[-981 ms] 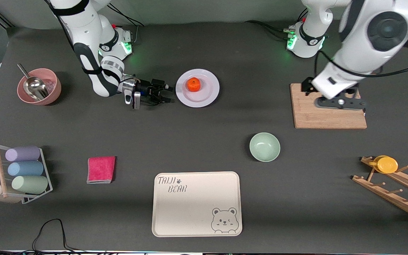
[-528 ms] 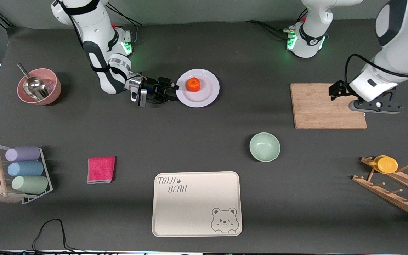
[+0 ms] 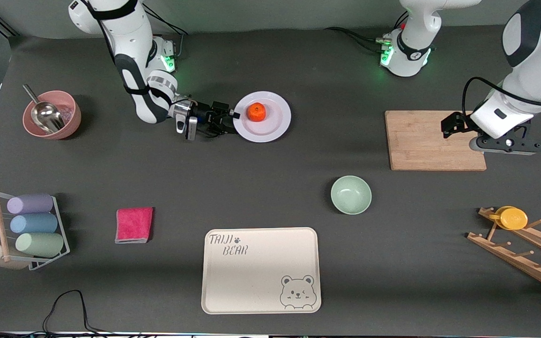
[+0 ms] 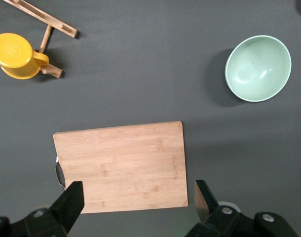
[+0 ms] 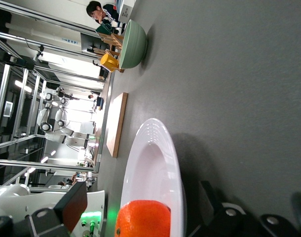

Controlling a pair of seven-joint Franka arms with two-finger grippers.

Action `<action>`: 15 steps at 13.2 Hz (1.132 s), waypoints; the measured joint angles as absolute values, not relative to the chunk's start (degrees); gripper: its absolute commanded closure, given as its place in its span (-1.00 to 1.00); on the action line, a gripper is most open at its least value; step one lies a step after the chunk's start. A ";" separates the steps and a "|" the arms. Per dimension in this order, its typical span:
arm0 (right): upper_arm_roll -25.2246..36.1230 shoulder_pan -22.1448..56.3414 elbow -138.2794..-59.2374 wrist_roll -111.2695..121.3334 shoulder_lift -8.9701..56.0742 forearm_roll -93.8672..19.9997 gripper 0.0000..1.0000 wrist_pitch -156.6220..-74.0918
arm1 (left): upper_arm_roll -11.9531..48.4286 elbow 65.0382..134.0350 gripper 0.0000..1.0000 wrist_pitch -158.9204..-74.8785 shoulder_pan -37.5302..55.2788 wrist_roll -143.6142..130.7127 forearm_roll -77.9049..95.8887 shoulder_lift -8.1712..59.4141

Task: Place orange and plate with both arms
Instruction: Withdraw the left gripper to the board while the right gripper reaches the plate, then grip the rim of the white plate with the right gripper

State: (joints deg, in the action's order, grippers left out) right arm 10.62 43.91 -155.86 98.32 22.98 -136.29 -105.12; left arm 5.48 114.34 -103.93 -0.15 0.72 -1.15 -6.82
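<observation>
The pale lavender-white plate (image 3: 270,129) lies on the table in front of the right arm's base, with the orange (image 3: 256,111) on it. My right gripper (image 3: 231,121) is low at the plate's rim on the right arm's side. It is open, with one finger over the rim and one at the table side. In the right wrist view the gripper (image 5: 140,200) frames the plate (image 5: 153,163) and the orange (image 5: 143,219). My left gripper (image 3: 505,144) hangs open and empty over the cutting board's edge; it also shows in the left wrist view (image 4: 138,202).
A wooden cutting board (image 3: 421,141) lies toward the left arm's end. A mint-green bowl (image 3: 351,195) and a beige bear tray (image 3: 261,270) lie nearer the camera. There are also a pink bowl with a scoop (image 3: 52,115), a red cloth (image 3: 134,224), a cup rack (image 3: 26,225), and a wooden rack with a yellow cup (image 3: 512,218).
My right gripper has slid toward the plate and now reaches its rim. My left gripper has moved from over the board's middle out to its edge at the left arm's end.
</observation>
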 measured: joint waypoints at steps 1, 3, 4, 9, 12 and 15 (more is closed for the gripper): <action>10.62 44.56 -155.80 98.34 23.40 -137.03 -0.97 -104.42 | 5.47 114.35 -1.00 -104.19 -0.15 0.72 -1.15 -6.83; 10.63 44.86 -155.70 98.36 23.68 -137.38 -0.59 -104.17 | 5.41 114.36 -1.00 -104.30 -0.16 0.72 -1.11 -6.84; 10.63 44.86 -155.70 98.36 23.76 -137.38 -0.32 -104.14 | 5.32 114.36 -1.00 -104.37 -0.20 0.72 -1.09 -6.84; 10.63 44.86 -155.62 98.37 25.01 -137.39 1.00 -103.41 | 4.50 114.22 -1.00 -104.48 -0.95 0.72 -1.00 -6.99; 10.63 44.86 -155.51 98.38 25.38 -137.40 1.00 -103.23 | 2.39 112.71 -1.00 -103.55 -1.12 0.75 -1.00 -7.77; 10.64 44.86 -155.48 98.38 26.56 -137.68 1.00 -101.23 | 1.65 111.76 -1.00 -102.88 -1.21 0.92 -1.00 -8.41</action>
State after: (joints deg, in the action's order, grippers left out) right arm 10.64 44.86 -155.48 98.38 26.56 -137.68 -101.23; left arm 1.65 111.76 -102.88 -1.21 0.92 -1.00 -8.41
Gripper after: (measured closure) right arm 0.960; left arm 0.000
